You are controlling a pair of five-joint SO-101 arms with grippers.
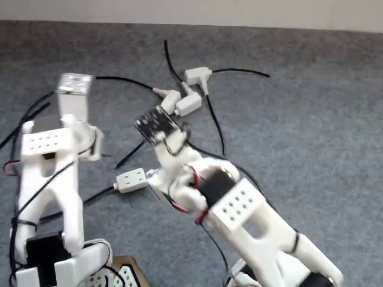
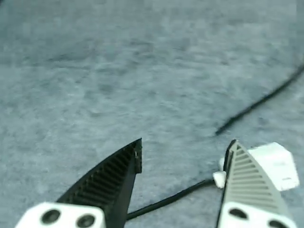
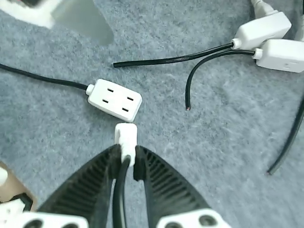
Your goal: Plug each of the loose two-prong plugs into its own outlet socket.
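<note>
White two-prong plug sits clamped between the right gripper's narrowed jaws, just beside the outlet socket at its three o'clock in the high view, while the left gripper hangs part open and empty over grey carpet.

Outlet socket: no readable print.
Plug: no readable print.
White arm shells: no legible labels or numbers.

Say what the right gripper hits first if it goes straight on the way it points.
The right gripper is shut on a plug and points at the white socket just ahead. The plug's front would likely meet the socket's near edge first. Height above the carpet is unclear.
</note>
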